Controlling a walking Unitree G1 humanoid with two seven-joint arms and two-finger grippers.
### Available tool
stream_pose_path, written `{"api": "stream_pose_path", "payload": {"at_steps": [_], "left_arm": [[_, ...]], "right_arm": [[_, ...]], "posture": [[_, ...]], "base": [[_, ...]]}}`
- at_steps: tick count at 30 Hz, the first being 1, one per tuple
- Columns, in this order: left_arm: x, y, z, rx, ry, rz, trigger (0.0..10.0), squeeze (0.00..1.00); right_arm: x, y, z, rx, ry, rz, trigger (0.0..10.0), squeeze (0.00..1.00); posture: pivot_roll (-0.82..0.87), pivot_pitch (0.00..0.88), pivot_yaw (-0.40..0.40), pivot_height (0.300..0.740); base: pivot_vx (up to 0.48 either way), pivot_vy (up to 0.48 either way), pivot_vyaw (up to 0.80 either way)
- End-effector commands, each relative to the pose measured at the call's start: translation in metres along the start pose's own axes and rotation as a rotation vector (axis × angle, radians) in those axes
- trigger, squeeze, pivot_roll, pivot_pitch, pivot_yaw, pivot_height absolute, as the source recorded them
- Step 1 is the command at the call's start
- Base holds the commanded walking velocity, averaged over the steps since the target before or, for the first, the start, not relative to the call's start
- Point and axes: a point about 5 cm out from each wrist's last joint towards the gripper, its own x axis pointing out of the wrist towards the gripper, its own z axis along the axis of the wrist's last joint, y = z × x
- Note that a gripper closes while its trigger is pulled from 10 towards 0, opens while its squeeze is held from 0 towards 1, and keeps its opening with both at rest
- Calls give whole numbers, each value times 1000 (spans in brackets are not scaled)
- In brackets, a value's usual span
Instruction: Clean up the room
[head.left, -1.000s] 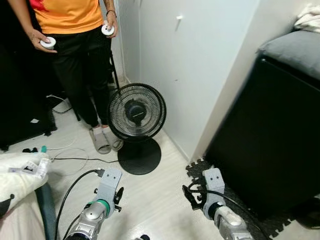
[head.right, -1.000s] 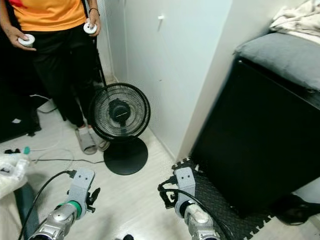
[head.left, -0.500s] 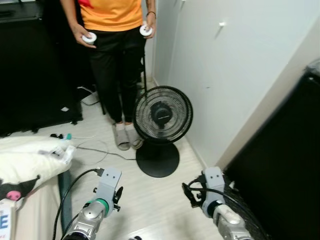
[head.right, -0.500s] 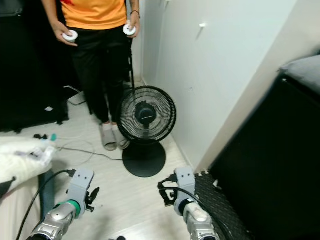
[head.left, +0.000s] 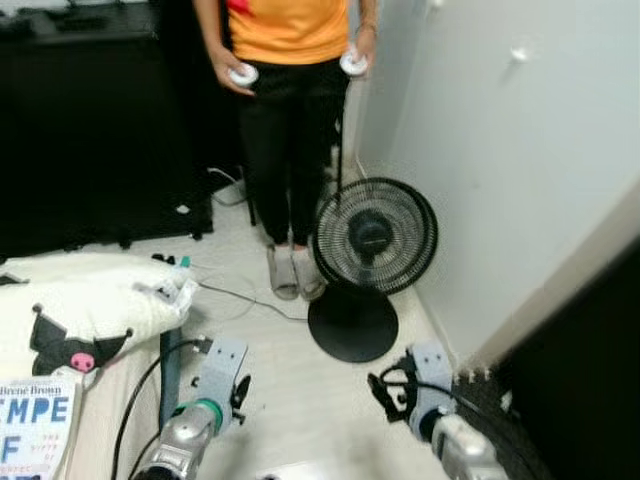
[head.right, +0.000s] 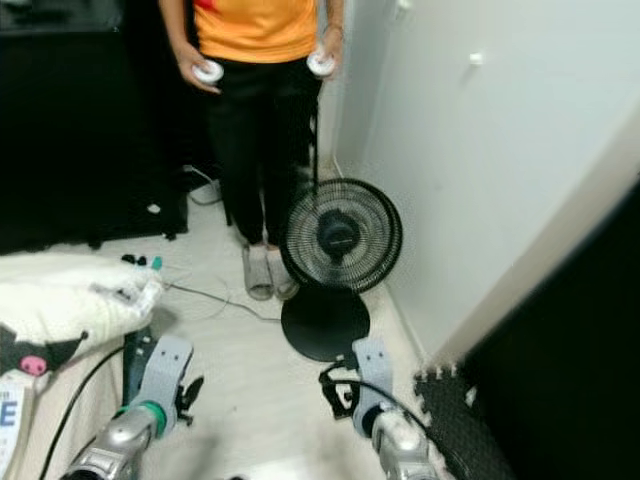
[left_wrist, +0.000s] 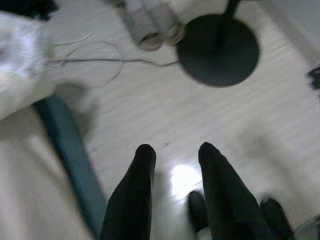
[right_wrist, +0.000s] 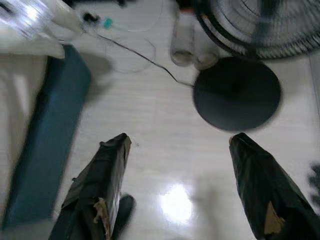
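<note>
We had turned left: the whole frame shifted, so the bed (head.left: 50, 420) with its white pillow (head.left: 95, 300) now filled the lower left, the fan (head.left: 372, 240) sat right of center, a person (head.left: 290, 120) top center. Nothing was moved, cleanup not started. Left tool (left_wrist: 175, 155) narrow and empty; right tool (right_wrist: 182, 145) wide and empty, both high over the floor (head.left: 290, 390).

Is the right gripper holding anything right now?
No, the right gripper has its two black fingers spread wide apart over bare floor, with nothing between them.
</note>
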Motion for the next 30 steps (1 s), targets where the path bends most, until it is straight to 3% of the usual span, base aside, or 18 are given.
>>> {"api": "stream_pose_path", "payload": {"at_steps": [1, 13, 30], "left_arm": [[-1, -4, -5, -3, 17, -9, 10000, 0], [-1, -4, -4, -5, 10, -11, 10000, 0], [0, -4, 0, 1, -12, -23, 10000, 0]], "right_arm": [[-5, 0, -11, 17, 37, 0, 10000, 0], [-5, 0, -10, 23, 32, -5, 10000, 0], [-5, -2, -9, 63, 8, -27, 10000, 0]], "posture": [[40, 0, 19, 740], [38, 0, 21, 740], [35, 0, 24, 740]], "base": [[0, 0, 638], [0, 0, 626], [0, -15, 0]]}}
